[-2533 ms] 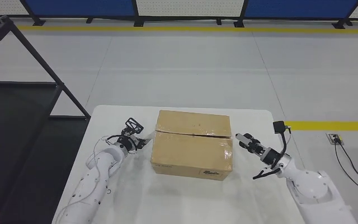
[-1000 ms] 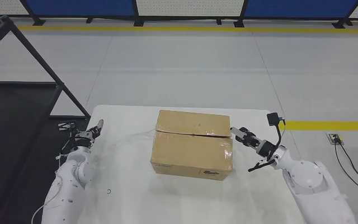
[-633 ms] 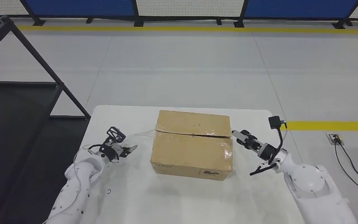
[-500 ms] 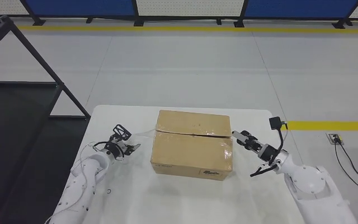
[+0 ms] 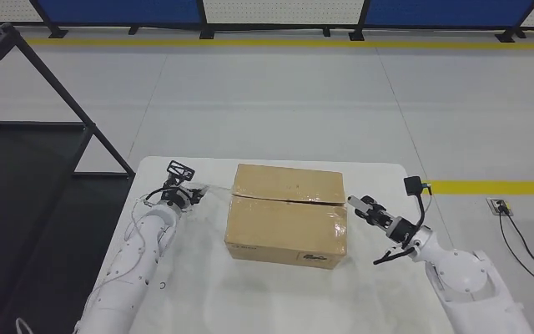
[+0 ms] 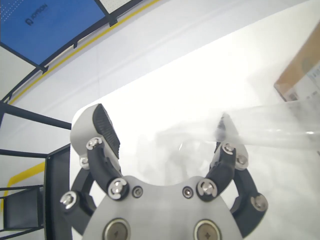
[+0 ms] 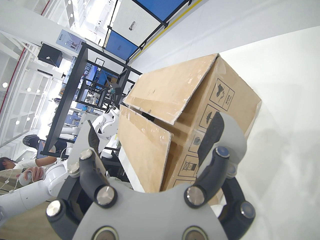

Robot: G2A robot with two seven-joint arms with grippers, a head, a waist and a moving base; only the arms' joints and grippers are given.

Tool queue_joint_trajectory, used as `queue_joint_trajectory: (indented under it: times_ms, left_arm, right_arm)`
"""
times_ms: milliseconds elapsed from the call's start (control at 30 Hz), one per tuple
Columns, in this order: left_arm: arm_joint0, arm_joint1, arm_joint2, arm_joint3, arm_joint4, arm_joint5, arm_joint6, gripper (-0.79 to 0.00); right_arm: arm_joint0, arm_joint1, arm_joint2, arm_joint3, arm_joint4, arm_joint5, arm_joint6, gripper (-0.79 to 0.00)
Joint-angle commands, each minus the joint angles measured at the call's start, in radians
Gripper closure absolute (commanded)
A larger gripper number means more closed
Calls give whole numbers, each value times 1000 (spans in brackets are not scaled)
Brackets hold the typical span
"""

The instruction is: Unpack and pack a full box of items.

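Your box (image 5: 286, 217) sits mid-frame on the tabletop (image 5: 209, 288), its seam running left-right. The left pincer (image 6: 162, 118), jaws spread, lies near its left end, with the tape strip (image 6: 270, 126) clinging to one finger.

top: we look steeply down from above the arms at the worktop (image 5: 275, 292) | left wrist: we sit close behind the left hand (image 6: 162, 114), facing low across the worktop to a box (image 6: 305, 68) corner | right wrist: close behind the right hand (image 7: 153, 121), facing the box's end | shared: the box
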Motion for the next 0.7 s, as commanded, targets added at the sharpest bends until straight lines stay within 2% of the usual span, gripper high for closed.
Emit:
queue_joint_trajectory:
  times_ms: [0, 300, 667]
  left_arm:
    - [-22, -8, -4, 31, -40, 23, 18, -785]
    - [-91, -22, -44, 116, -161, 101, 106, -785]
    - [-99, -26, -90, 138, -257, 144, 231, -785]
  right_arm:
    - [0, 0, -1, -4, -2, 6, -1, -785]
    - [8, -2, -10, -27, -17, 39, -5, -785]
    - [13, -4, -26, -59, -40, 63, -8, -785]
